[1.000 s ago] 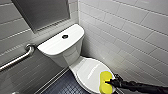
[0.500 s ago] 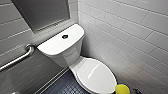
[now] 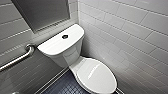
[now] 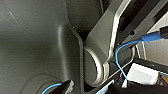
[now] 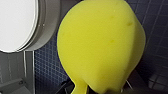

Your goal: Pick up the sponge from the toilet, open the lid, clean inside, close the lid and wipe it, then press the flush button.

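Right pincer (image 5: 100, 88) closed on the squeezed sponge (image 5: 100, 45), held over the dark tiled floor (image 5: 45, 67) just beside the toilet (image 3: 66, 56), whose lid (image 3: 97, 75) lies shut: sponge pickup appears done, and the next move calls for bringing the arm over to the lid.

On my left wrist feed I see a smooth dark grey moulded shell (image 4: 32, 45) meeting a lighter grey curved link (image 4: 100, 67) with a bright edge. A thin blue cable (image 4: 119, 62) loops from a blue sleeved plug (image 4: 150, 38), with one dark screw head (image 4: 131, 32) nearby.
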### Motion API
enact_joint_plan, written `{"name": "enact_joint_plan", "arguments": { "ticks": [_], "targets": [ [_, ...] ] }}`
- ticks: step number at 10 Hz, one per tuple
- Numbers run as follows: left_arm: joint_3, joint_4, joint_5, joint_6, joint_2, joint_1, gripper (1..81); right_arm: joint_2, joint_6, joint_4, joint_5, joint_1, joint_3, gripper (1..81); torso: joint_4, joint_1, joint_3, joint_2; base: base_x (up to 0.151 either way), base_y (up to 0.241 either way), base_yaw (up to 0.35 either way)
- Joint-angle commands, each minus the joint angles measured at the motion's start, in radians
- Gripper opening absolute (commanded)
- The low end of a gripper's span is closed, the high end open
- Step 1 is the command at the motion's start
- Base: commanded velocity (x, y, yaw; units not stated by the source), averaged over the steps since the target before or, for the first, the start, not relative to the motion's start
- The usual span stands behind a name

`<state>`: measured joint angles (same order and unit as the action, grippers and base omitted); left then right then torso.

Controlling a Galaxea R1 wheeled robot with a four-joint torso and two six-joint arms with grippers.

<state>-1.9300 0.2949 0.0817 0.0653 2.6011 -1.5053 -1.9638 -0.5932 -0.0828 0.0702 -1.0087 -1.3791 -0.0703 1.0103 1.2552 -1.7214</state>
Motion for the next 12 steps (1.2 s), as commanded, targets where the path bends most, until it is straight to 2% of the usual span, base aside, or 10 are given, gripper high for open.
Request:
{"name": "enact_joint_plan", "arguments": {
  "ticks": [1,3,5,7,9,10,11,12],
  "targets": [
    [0.026,0.018,-0.072,-0.002,-0.011,-0.022,81.1,0.09,0.003,-0.077,-0.142,0.123,0.154,1.0,0.0,0.0,0.0,0.0,0.0,0.0,0.0],
    [0.026,0.018,-0.071,-0.002,-0.01,-0.023,81.1,0.084,0.001,-0.097,-0.262,0.253,0.22,1.0,0.0,0.0,0.0,0.0,0.0,0.0,0.0],
    [0.028,0.018,-0.071,-0.002,-0.01,-0.023,81.1,0.043,-0.008,-0.089,-0.439,0.456,0.235,1.0,0.0,0.0,0.0,0.0,0.0,0.0,0.0],
    [0.028,0.017,-0.071,-0.001,-0.01,-0.022,81.1,-0.02,-0.06,-0.095,-0.599,0.644,0.227,1.0,0.0,0.0,0.0,0.0,0.0,0.0,0.0],
    [0.028,0.015,-0.071,-0.001,-0.01,-0.022,81.1,-0.127,-0.085,-0.095,-0.71,0.739,0.175,1.0,0.0,0.0,0.0,0.0,0.0,0.0,0.0],
    [0.028,0.013,-0.071,-0.001,-0.011,-0.022,81.1,-0.187,-0.083,-0.097,-0.727,0.758,0.136,1.0,0.0,0.0,0.0,0.0,0.0,0.0,0.0],
    [0.028,0.013,-0.071,-0.001,-0.014,-0.022,81.1,-0.238,-0.083,-0.097,-0.728,0.767,0.102,1.0,0.042,0.0,0.0,0.0,0.0,0.0,0.0],
    [0.028,0.013,-0.071,-0.001,-0.016,-0.022,81.1,-0.285,-0.083,-0.097,-0.734,0.773,0.068,1.0,0.076,0.0,0.0,0.0,0.0,0.0,0.0]
  ]
}}
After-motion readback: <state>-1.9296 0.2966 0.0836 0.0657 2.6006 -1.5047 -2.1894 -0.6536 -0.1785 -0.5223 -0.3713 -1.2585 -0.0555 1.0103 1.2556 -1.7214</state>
